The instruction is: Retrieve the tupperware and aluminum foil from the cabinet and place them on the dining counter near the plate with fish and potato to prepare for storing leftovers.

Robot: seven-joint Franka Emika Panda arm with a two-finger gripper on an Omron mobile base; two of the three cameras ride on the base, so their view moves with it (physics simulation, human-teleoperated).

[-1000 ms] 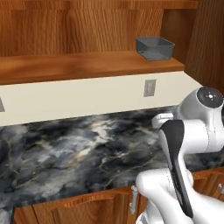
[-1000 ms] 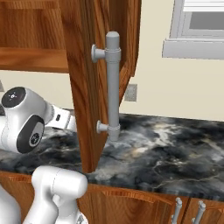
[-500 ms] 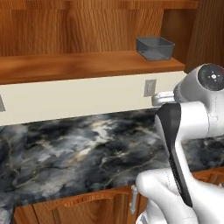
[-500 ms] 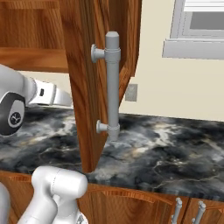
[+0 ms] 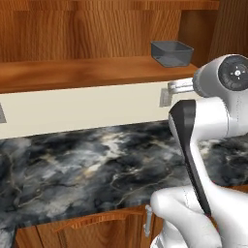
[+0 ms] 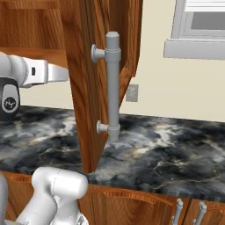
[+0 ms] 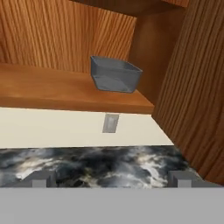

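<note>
The shallow grey sloped-wall tupperware [image 7: 114, 74] sits at the right end of the reddish-brown wooden cabinet [image 7: 52, 89] shelf, at twelve o'clock from the two-finger gripper [image 7: 111, 178]; jaws spread wide, empty.

White rounded arm [image 5: 213, 121], dark joints — black stripe

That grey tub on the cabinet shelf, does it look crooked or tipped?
Nothing stands out. The tupperware sits upright near the shelf's front right corner, empty as far as visible. The cabinet door stands open.
</note>
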